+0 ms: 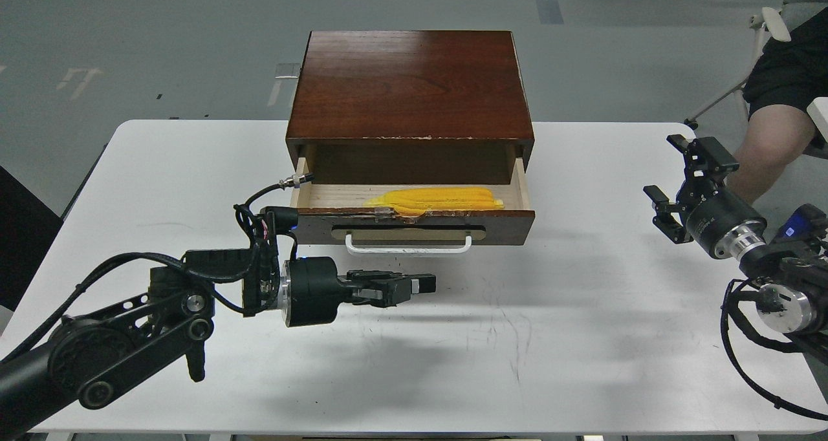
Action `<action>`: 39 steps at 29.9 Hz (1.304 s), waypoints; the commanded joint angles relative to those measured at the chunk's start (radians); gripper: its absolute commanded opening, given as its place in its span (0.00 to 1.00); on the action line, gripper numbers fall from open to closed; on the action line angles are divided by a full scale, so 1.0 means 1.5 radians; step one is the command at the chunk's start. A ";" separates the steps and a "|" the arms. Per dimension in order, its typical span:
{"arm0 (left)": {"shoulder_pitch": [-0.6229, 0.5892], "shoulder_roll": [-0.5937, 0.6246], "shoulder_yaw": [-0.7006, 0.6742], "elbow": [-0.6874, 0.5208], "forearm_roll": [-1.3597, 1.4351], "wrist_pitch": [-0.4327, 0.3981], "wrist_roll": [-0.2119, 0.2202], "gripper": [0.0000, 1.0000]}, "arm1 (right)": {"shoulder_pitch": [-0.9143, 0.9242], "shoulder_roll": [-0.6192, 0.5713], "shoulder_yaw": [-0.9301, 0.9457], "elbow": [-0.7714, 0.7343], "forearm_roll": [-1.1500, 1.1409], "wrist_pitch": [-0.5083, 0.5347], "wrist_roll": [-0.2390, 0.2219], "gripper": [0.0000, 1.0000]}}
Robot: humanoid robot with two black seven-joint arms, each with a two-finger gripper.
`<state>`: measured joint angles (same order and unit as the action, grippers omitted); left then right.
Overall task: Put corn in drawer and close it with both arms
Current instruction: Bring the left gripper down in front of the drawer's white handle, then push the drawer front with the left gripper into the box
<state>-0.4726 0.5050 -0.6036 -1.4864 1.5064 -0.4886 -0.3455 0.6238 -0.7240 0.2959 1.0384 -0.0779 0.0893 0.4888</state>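
The corn (435,199) lies flat inside the open drawer (414,224) of a dark wooden cabinet (411,85) on the white surface (569,337). The left gripper (414,286), fingers closed and empty, hovers just in front of the white handle (407,245). The right gripper (673,182), fingers spread and holding nothing, waits well apart at the surface's right edge. With 1 step apparently left (the closing), a clean finish calls for both arms pressing the drawer front evenly on its 2 ends, pushing straight back so it does not skew.
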 commanded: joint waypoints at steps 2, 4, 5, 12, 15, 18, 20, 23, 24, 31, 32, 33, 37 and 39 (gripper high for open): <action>0.000 0.002 -0.005 0.018 -0.011 0.000 0.001 0.00 | -0.005 0.000 0.000 0.000 0.000 0.000 0.000 1.00; 0.000 0.002 -0.006 0.022 -0.022 0.000 0.001 0.00 | -0.005 0.000 -0.002 0.000 0.000 0.000 0.000 1.00; 0.000 0.002 -0.007 0.025 -0.027 0.000 0.001 0.00 | -0.005 0.000 0.000 0.000 0.001 0.000 0.000 1.00; -0.001 0.004 -0.011 0.031 -0.038 0.000 0.001 0.00 | -0.006 0.000 -0.002 0.000 0.000 0.000 0.000 1.00; -0.001 0.004 -0.011 0.036 -0.039 0.000 0.001 0.00 | -0.007 0.000 -0.002 0.000 0.000 0.000 0.000 1.00; -0.001 0.003 -0.013 0.046 -0.039 0.000 0.000 0.00 | -0.009 0.000 -0.002 0.000 0.000 0.000 0.000 1.00; -0.001 0.004 -0.013 0.050 -0.039 0.000 0.000 0.00 | -0.010 0.000 -0.002 0.000 0.000 0.000 0.000 1.00; -0.001 0.004 -0.019 0.053 -0.043 0.000 -0.001 0.00 | -0.011 0.000 -0.002 0.000 0.000 0.000 0.000 1.00; -0.001 0.004 -0.021 0.054 -0.048 0.000 -0.001 0.00 | -0.011 0.000 -0.002 0.000 0.000 0.000 0.000 1.00; -0.002 0.003 -0.039 0.070 -0.053 0.000 -0.001 0.00 | -0.011 0.000 -0.002 0.000 0.001 0.000 0.000 1.00; -0.002 0.003 -0.041 0.072 -0.053 0.000 -0.001 0.00 | -0.011 0.000 -0.002 0.000 0.001 0.000 0.000 1.00; -0.003 0.002 -0.044 0.077 -0.053 0.000 -0.001 0.00 | -0.012 0.000 -0.002 0.000 0.000 0.000 0.000 1.00; -0.004 0.002 -0.049 0.090 -0.066 0.000 -0.001 0.00 | -0.012 0.000 -0.002 0.000 0.001 -0.001 0.000 1.00; -0.004 0.001 -0.049 0.098 -0.068 0.000 -0.001 0.00 | -0.012 0.000 -0.002 0.000 0.000 -0.001 0.000 1.00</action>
<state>-0.4786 0.5079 -0.6759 -1.3544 1.4106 -0.4887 -0.3469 0.6062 -0.7241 0.2929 1.0385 -0.0774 0.0882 0.4887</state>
